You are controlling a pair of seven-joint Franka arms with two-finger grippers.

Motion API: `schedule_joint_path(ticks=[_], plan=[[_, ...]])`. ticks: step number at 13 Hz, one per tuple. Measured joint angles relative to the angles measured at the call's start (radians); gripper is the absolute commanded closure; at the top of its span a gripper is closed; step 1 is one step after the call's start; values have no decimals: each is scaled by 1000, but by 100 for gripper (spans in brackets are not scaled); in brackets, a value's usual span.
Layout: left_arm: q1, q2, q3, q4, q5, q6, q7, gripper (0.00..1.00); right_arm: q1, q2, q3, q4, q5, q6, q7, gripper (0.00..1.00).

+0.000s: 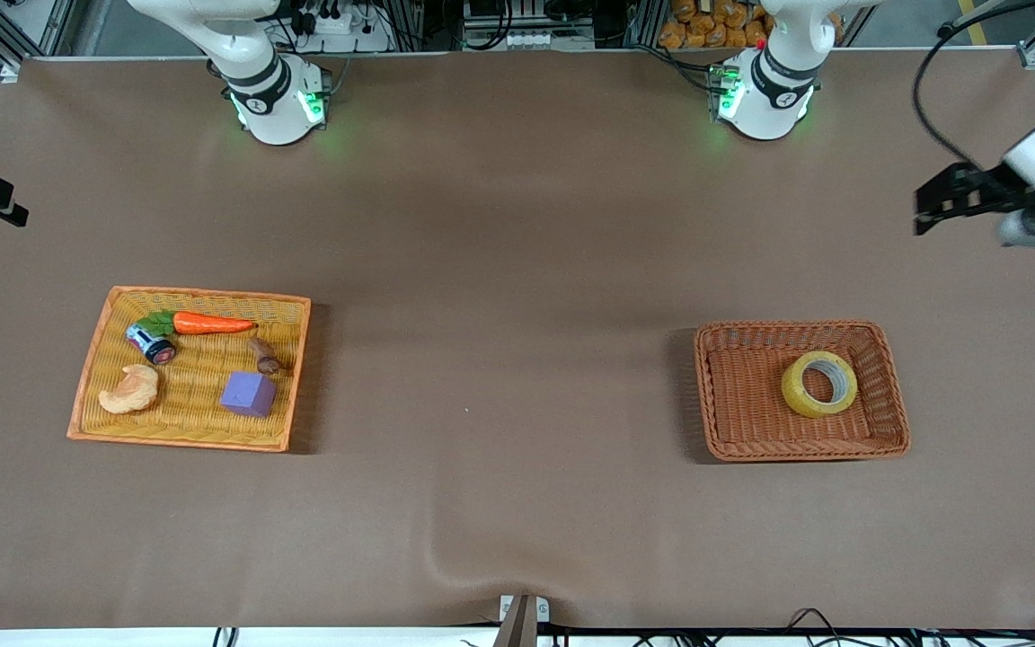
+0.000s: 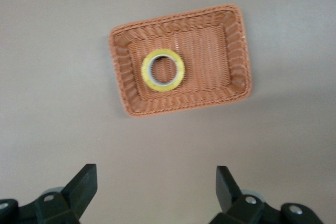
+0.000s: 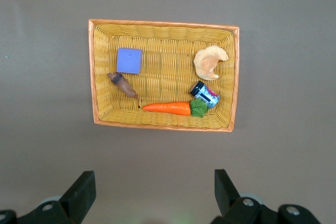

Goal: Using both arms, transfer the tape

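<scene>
A yellow tape roll (image 1: 819,384) lies flat in the brown wicker basket (image 1: 733,440), well apart from the yellow tray (image 1: 91,359). Left end effector (image 2: 156,192) and right end effector (image 3: 155,192) hover wide, holding nothing. This fits either transfer finished or pending.

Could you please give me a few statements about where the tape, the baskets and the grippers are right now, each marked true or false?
1. The yellow tape roll lies in the brown basket. True.
2. The left gripper is shut on the tape. False: its fingers are open above the table, and the tape lies untouched.
3. The yellow basket holds a carrot and a purple block. True.
4. The brown basket sits toward the right arm's end of the table. False: it is toward the left arm's end.
5. The right gripper is open and holds nothing. True.
</scene>
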State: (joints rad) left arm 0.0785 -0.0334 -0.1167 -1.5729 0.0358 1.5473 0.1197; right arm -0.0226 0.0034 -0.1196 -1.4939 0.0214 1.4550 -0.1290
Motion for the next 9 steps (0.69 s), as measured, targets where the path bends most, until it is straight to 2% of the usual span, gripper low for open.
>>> schedule_joint_path(ticks=[1,2,3,6,9], plan=[[-67,-6,89,5,0,-2,4,0,0,8,0,14,0,0,0,0],[-99,-8,130,8,0,-3,5,0,0,14,0,23,0,0,0,0],[-109,-7,141,7,-1,-5,5,0,0,17,0,29,0,0,0,0],[-113,0,116,-4,-3,-16,-10,0,0,21,0,36,0,0,0,0],[-50,3,29,-6,-3,-17,-29,0,0,22,0,37,-9,0,0,0]])
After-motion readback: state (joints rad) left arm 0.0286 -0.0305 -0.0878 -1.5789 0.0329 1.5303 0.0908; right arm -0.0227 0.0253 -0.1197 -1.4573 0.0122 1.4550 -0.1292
